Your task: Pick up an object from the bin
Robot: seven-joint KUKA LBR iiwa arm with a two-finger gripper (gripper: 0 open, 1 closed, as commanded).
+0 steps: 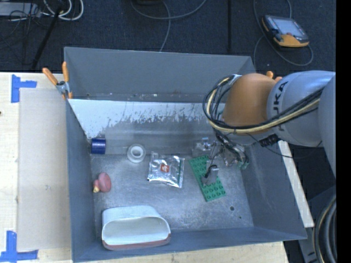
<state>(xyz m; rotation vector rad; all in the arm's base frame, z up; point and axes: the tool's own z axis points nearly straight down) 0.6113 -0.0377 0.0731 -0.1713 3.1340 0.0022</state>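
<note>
My gripper (210, 171) hangs low over the right half of the bin, right above a flat green studded building plate (211, 186) that lies on the floor there. One fingertip appears to touch the plate's upper middle. Just left of the plate lies a clear crinkled plastic bag (165, 170) with small dark and red bits inside.
A roll of clear tape (135, 153) and a small blue cylinder (98, 145) lie toward the back left. A pink rounded toy (102, 183) sits at the left wall. A white oval tub with a reddish rim (135, 227) rests at the front left. The arm covers the back right corner.
</note>
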